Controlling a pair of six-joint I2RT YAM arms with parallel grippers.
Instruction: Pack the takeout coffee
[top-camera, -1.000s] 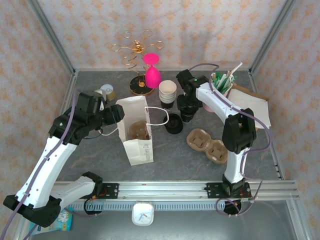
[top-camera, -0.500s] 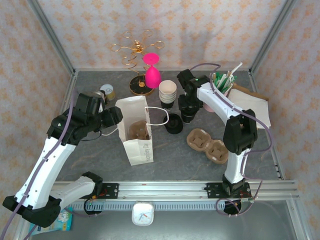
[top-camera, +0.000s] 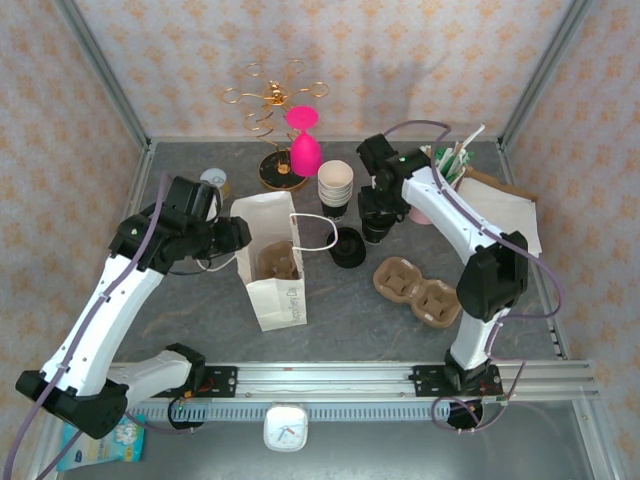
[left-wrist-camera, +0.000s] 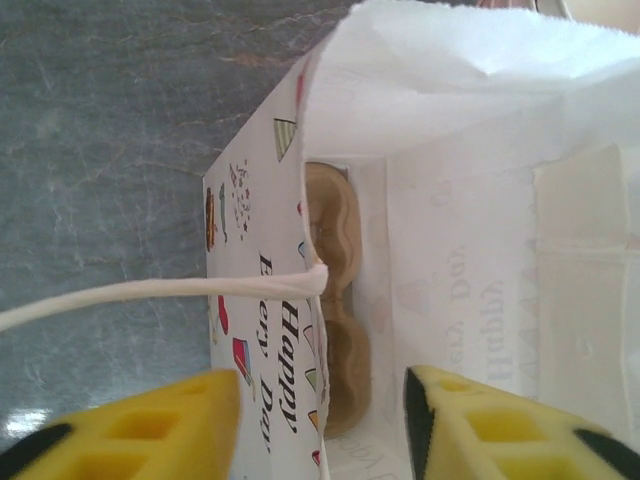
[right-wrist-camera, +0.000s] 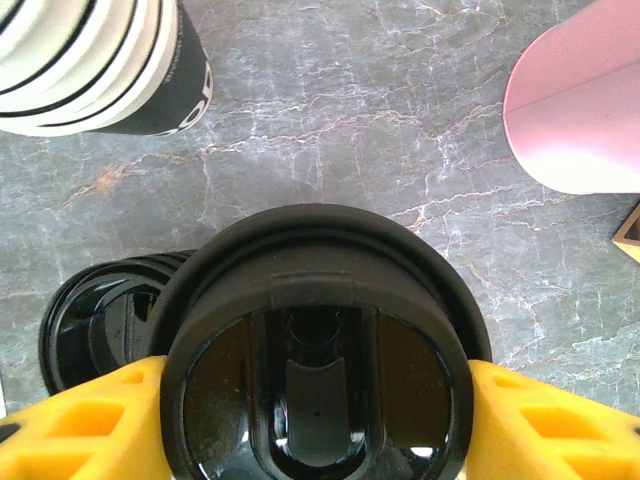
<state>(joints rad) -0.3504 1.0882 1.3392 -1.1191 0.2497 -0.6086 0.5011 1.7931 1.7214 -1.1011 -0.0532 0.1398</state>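
The takeout coffee (top-camera: 376, 226), a cup under a round black lid (right-wrist-camera: 315, 370), stands on the table right of the white paper bag (top-camera: 270, 255). My right gripper (top-camera: 376, 222) comes down over it, and its yellow fingers (right-wrist-camera: 95, 425) sit under the lid rim on both sides, shut on the cup. A brown pulp carrier (top-camera: 275, 260) lies inside the bag (left-wrist-camera: 470, 200), seen as carrier (left-wrist-camera: 335, 300). My left gripper (top-camera: 233, 235) is open and straddles the bag's left wall, with one finger outside and one inside (left-wrist-camera: 322, 430).
A stack of black lids (top-camera: 348, 247) sits just left of the coffee. Behind it is a stack of cream cups (top-camera: 335, 185). A second brown carrier (top-camera: 415, 290) lies front right. A pink cup of straws (top-camera: 440, 165), napkins and a gold rack (top-camera: 275, 110) stand at the back.
My left gripper's jaws have narrowed around the bag's wall and that arm has shifted slightly right. My right gripper has closed in on the lidded cup.
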